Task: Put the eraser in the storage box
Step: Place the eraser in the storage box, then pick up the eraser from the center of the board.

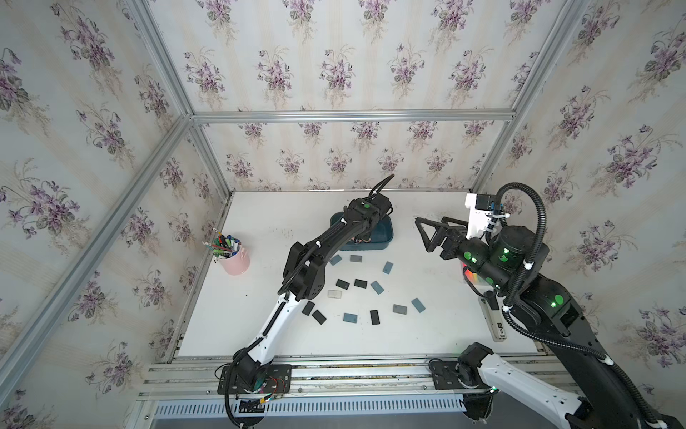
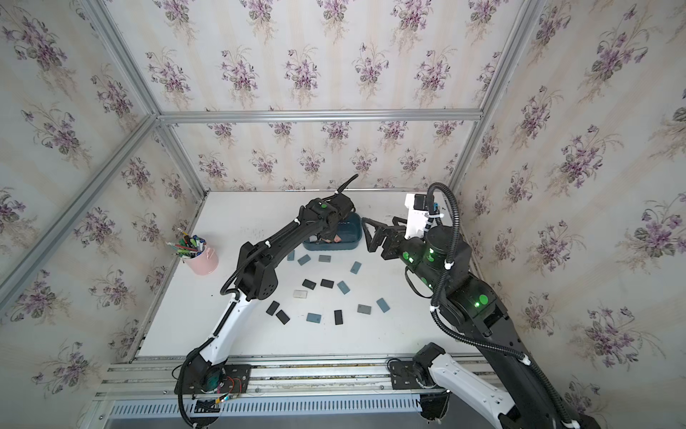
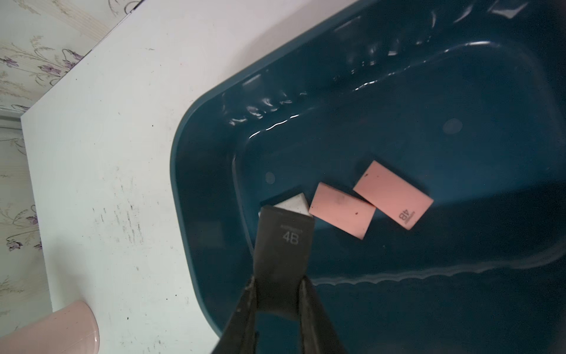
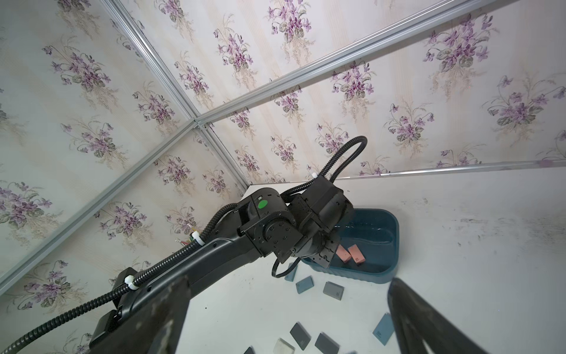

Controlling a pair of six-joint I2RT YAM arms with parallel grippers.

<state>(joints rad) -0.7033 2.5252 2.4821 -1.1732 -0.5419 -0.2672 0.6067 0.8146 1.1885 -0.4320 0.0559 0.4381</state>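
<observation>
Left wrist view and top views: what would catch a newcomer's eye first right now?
The left gripper grips a black eraser marked 4B over the teal storage box. On the box floor lie two pink erasers and a white one. In both top views, about a dozen loose erasers, dark and blue, lie scattered on the white table on the near side of the box.

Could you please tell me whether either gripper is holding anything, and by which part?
The left gripper pinches the dark eraser marked 4B by one short end, above the storage box. The right gripper is open and empty.
</observation>
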